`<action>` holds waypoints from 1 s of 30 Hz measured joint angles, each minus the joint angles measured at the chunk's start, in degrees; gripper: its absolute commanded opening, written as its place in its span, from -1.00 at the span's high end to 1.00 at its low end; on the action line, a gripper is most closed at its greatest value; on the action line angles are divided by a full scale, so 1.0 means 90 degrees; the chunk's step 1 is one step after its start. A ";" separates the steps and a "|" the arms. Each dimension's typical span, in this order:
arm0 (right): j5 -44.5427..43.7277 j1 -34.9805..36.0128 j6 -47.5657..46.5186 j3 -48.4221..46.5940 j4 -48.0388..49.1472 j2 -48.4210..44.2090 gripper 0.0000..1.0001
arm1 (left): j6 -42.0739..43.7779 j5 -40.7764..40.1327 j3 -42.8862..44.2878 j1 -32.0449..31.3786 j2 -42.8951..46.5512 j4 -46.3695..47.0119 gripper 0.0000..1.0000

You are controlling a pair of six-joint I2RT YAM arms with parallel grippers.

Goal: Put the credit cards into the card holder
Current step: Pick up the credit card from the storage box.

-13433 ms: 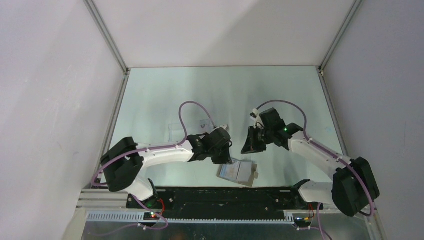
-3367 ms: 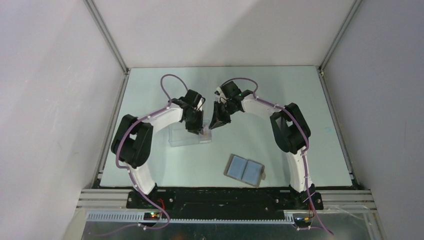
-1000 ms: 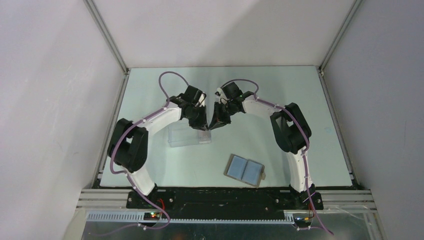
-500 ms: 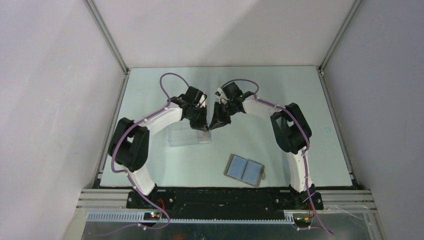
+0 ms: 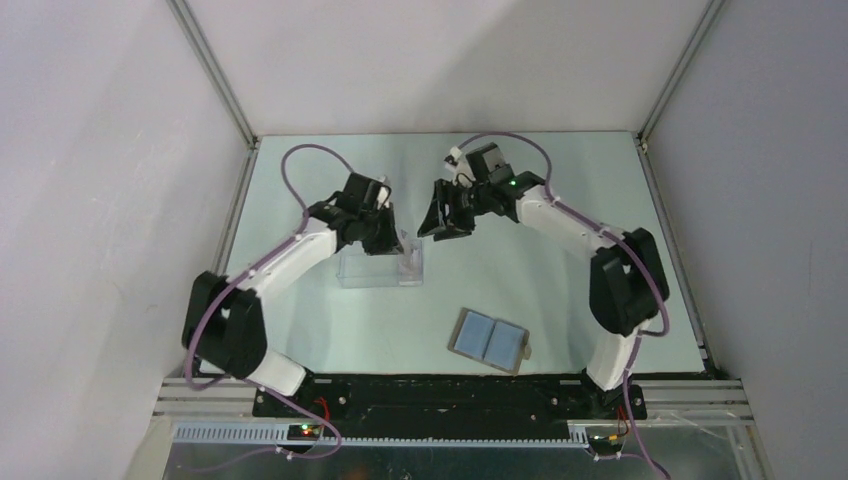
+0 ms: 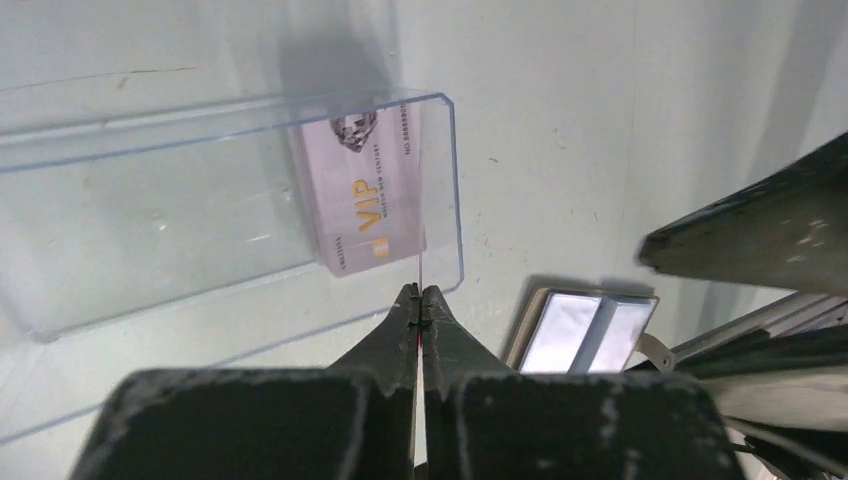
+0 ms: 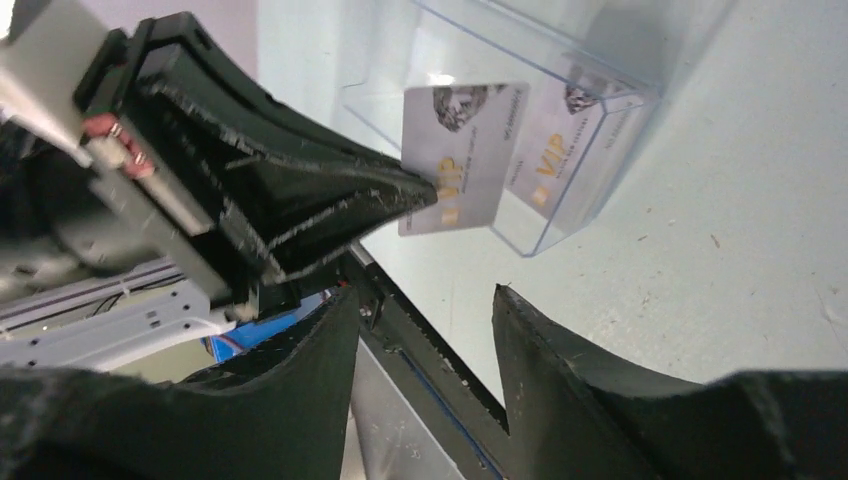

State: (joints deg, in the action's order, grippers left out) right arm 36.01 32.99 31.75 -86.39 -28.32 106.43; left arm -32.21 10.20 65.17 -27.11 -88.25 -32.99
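My left gripper [image 6: 420, 292] is shut on the edge of a pale credit card [image 7: 460, 160] with gold VIP print, held upright above the right end of a clear plastic box [image 5: 375, 270]. In the left wrist view that card shows only as a thin edge-on line. A second credit card [image 6: 365, 190] lies inside the box against its right end. My right gripper [image 7: 425, 300] is open and empty, just right of the held card and apart from it. The card holder [image 5: 488, 340] lies unfolded nearer the front, its light blue lining up.
The clear box's walls stand around the second card, its right wall close below the held card. The two grippers [image 5: 437, 222] face each other closely over the table's middle. White enclosure walls and metal frame rails border the table.
The right gripper has opened, let go of the card and drawn back to the right. The left gripper keeps the card, and the left arm has swung outward to the left.
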 measured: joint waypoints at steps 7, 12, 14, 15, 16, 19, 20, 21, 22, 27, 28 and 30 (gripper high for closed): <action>0.0243 -0.0228 0.0141 0.0709 0.0284 -0.1190 -0.32 | -0.0267 -0.0044 -0.0488 0.0316 0.1486 0.0034 1.00; 0.0763 -0.0435 0.0425 0.1552 0.0736 -0.2149 -0.31 | -0.0629 0.0549 -0.0952 0.0398 0.2715 0.0559 1.00; 0.1044 -0.0525 0.0597 0.1894 0.1030 -0.2562 -0.29 | -0.0901 0.0923 -0.1263 0.0403 0.3164 0.0952 1.00; 0.1185 -0.0559 0.0687 0.2047 0.1178 -0.2752 -0.28 | -0.1076 0.1124 -0.1445 0.0403 0.3376 0.1192 1.00; 0.1307 -0.0585 0.0789 0.2161 0.1309 -0.2900 -0.25 | -0.1270 0.1367 -0.1656 0.0403 0.3587 0.1491 1.00; 0.1821 -0.0622 0.1260 0.2659 0.2135 -0.3342 -0.20 | -0.2030 0.2072 -0.2361 0.0401 0.4044 0.2681 1.00; 0.1982 -0.0622 0.1435 0.2820 0.2424 -0.3444 -0.17 | -0.2234 0.2251 -0.2548 0.0401 0.4124 0.3014 1.00; 0.2130 -0.0622 0.1615 0.2956 0.2710 -0.3507 -0.17 | -0.2443 0.2431 -0.2718 0.0389 0.4192 0.3315 1.00; 0.2268 -0.0614 0.1800 0.3082 0.2997 -0.3546 -0.14 | -0.2611 0.2579 -0.2846 0.0369 0.4235 0.3558 1.00; 0.2618 -0.0415 0.2467 0.3288 0.3925 -0.3543 -0.05 | -0.3106 0.3014 -0.3016 0.0250 0.4442 0.4296 1.00; 0.2662 -0.0333 0.2596 0.3288 0.4153 -0.3538 -0.04 | -0.3203 0.3089 -0.3016 0.0231 0.4524 0.4466 1.00; 0.2713 -0.0253 0.2749 0.3288 0.4405 -0.3517 -0.01 | -0.3283 0.3152 -0.3016 0.0214 0.4607 0.4624 1.00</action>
State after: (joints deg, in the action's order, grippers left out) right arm 60.42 30.72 56.49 -56.80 11.33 74.78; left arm -61.76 38.57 38.02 -25.19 -46.78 8.62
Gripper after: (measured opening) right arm 0.524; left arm 0.004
